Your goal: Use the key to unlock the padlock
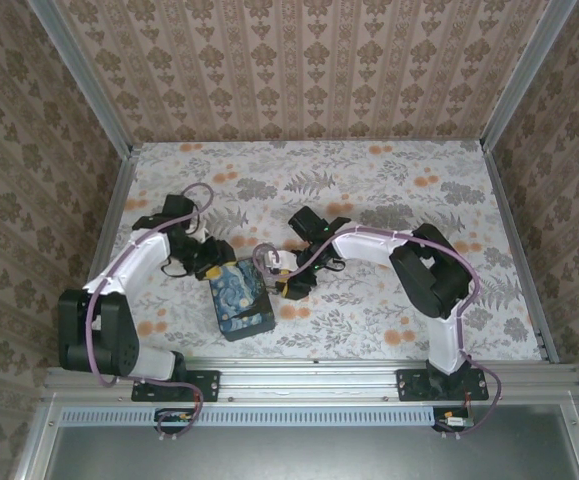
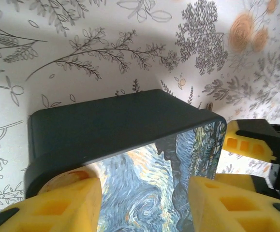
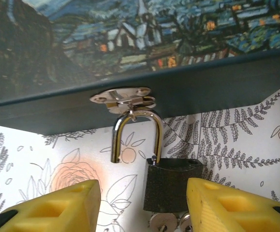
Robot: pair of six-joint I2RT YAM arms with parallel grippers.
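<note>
Padlock: hangs at 6 o'clock from the hasp of the box; one shackle leg is out of the body, toward 9 o'clock.
Key: at 6 o'clock of the padlock body.
Right gripper: part open, flanking the padlock, untouching.
Left gripper: above the end of the box's lid; grip unclear.

I'm reading the padlock body as dark, matt metal, its shackle polished mirror-bright. The hasp on the box is shiny metal too. Box lid: glossy painted print; its side is smooth and duller. The key glints silvery. The table cover looks matt and printed.
</note>
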